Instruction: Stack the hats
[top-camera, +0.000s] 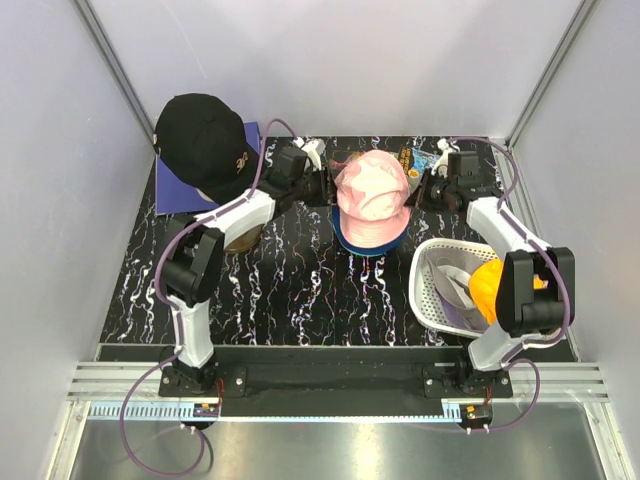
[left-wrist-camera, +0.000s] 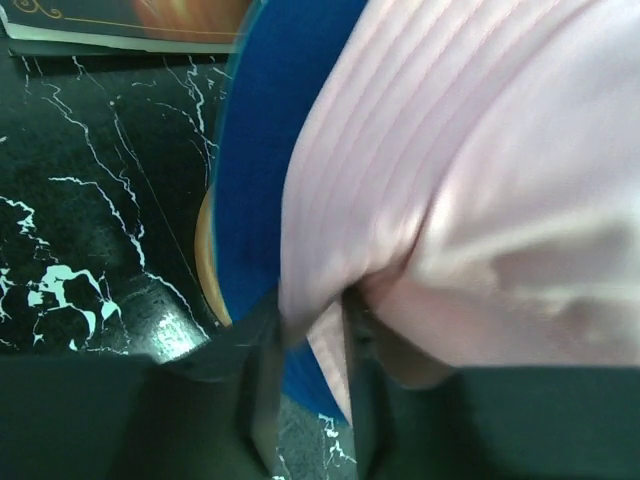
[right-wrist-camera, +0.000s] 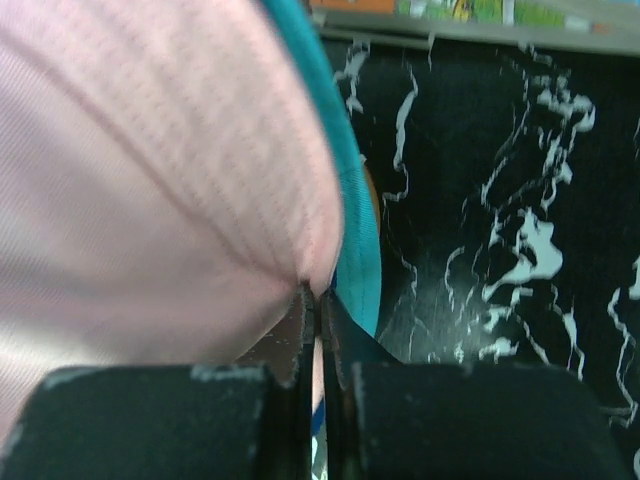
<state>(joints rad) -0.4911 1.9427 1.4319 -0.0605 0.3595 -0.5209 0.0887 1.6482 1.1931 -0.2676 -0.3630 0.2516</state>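
Top external | one pink hat | one black cap

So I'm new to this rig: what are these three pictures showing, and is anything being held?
The big picture looks down from above on two robot arms bolted at the table's near edge. The other two are close-ups from cameras on each wrist.

In the middle a pink hat sits on a blue hat. The left hand has the pink brim between slightly parted fingers; the right hand is pinched shut on the brim's other side.

Also there: a black baseball cap at back left and a white basket at right with an orange hat inside.
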